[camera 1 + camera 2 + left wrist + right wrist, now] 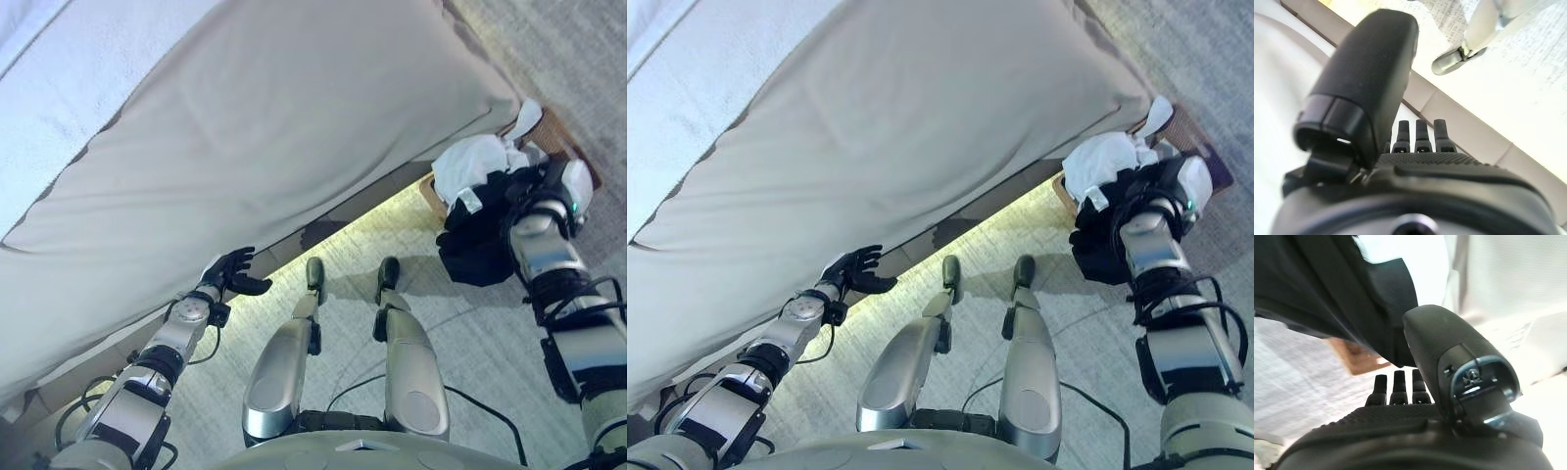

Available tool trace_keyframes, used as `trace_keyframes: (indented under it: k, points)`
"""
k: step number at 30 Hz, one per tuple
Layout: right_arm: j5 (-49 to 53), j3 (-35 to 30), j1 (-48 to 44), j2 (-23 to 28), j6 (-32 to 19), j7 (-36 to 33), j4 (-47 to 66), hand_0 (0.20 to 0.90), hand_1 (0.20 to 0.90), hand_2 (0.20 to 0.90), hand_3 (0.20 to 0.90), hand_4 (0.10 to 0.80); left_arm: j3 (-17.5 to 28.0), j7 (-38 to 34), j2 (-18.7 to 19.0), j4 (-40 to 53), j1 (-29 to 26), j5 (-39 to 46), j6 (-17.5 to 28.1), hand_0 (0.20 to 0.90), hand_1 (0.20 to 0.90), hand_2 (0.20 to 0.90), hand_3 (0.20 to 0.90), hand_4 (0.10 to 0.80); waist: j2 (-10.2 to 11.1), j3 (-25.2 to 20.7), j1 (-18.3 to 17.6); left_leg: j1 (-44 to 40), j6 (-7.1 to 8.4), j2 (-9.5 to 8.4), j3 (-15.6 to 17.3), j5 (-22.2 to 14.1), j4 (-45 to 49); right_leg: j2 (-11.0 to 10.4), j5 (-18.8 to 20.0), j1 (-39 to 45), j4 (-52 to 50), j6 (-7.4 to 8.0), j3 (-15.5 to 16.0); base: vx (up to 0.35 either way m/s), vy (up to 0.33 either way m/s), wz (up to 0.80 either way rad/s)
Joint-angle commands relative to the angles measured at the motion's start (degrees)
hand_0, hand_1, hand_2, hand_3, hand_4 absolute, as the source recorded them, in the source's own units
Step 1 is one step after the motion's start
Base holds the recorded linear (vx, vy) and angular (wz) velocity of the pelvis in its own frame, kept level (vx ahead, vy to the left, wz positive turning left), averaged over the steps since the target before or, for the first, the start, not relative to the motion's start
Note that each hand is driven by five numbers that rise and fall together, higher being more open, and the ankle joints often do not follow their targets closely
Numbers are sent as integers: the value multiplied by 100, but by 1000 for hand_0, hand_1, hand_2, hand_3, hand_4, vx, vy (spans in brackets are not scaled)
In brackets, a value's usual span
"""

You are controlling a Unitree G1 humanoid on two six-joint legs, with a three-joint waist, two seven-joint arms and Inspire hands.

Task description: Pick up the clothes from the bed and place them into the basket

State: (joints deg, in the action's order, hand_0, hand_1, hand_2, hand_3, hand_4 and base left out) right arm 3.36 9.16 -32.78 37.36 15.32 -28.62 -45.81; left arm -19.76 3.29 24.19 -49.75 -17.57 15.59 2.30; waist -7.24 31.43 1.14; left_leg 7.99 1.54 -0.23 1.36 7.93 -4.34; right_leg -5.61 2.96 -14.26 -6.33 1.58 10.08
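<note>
A black garment [474, 247] hangs in the air from my right hand [537, 188], just in front of the brown woven basket [560, 131] at the bed's far right corner. The right wrist view has the same black cloth [1327, 284] draped past my fingers [1396, 387], with a bit of the basket [1357, 358] behind. A white garment [476, 161] lies heaped in the basket. My left hand [231, 270] hangs with relaxed fingers and holds nothing, beside the lower edge of the bed [294, 117]. No clothes show on the beige bedcover.
The bed fills the upper left, with a white sheet [59, 88] at its far left. A lit strip runs under the bed frame [382, 211]. Patterned carpet [470, 333] lies around the bed and the basket.
</note>
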Motion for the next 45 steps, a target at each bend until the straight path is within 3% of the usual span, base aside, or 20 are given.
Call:
trace_keyframes:
  k: [1,4,8,15,21,24,30,33,36,45]
  points:
    - [-44,-108,803,-93,-508,-240,43,900,900,900,900,800,174,122,-57,-423,691,-322,-13,900,900,900,900,800,369,-1223,-145,105,-32,79,397,-465,36,130,-139,223,316,151,-199,185,81,-1]
    - [-240,-370,1777,-508,-998,33,-517,900,900,900,900,800,422,235,-160,-657,1068,-624,-54,900,900,900,900,800,589,-1792,-99,-358,-80,86,401,-602,-8,152,-71,783,612,213,-173,261,82,-2]
    - [-141,-514,2260,-856,-1120,97,-963,900,900,900,900,800,605,355,-251,-984,1306,-957,-35,900,900,900,900,800,729,-2288,-40,-749,-131,82,409,-724,-57,173,-56,1194,768,226,-136,192,100,-1]
    - [-185,-747,2760,-1424,-1631,187,-1430,900,900,900,900,800,905,362,-395,-1652,1570,-1232,-17,900,900,900,900,800,886,-2752,-54,-1309,-168,81,399,-953,-66,212,-122,1815,945,225,-147,123,78,-1]
    - [-354,-766,2835,-1375,-1589,249,-1294,900,900,900,900,800,1013,436,-391,-1785,1662,-1250,-66,900,900,900,900,800,930,-2850,-59,-1476,-179,77,379,-1026,-66,222,-166,2006,986,226,-199,59,22,-7]
    - [-458,-793,2758,-1244,-1714,266,-1207,900,900,900,900,800,990,431,-402,-1792,1668,-1126,-66,900,900,900,900,800,936,-2847,-19,-1514,-182,73,380,-1043,-66,216,-160,2071,1026,223,-138,20,10,-5]
    - [-482,-1159,2477,-448,-1528,163,704,900,900,900,900,800,1019,371,-420,-1710,1863,-1073,-148,900,900,900,900,800,955,-2816,-23,-1564,-193,70,397,-1079,-66,201,-191,2122,1018,217,-105,11,8,0]
    - [-647,-1328,2206,-124,-1762,129,1040,900,900,900,900,800,982,336,-447,-1835,1830,-946,-73,900,900,900,900,800,946,-2801,-15,-1570,-194,60,398,-1100,-66,195,-207,2126,1022,223,-75,-14,9,-1]
    - [-790,-1441,1928,225,-1685,182,1450,900,900,900,900,800,955,306,-489,-1879,1846,-910,-41,900,900,900,900,800,940,-2825,5,-1601,-192,59,399,-1123,-66,188,-245,2160,1016,217,-52,21,15,1]
    - [-970,-1150,713,1028,-1138,302,1619,900,900,900,900,800,860,286,-532,-1943,1750,-862,-5,900,900,900,900,800,1001,-2829,103,-1609,-139,84,393,-1120,-66,174,-305,2190,997,192,32,3,-3,3]
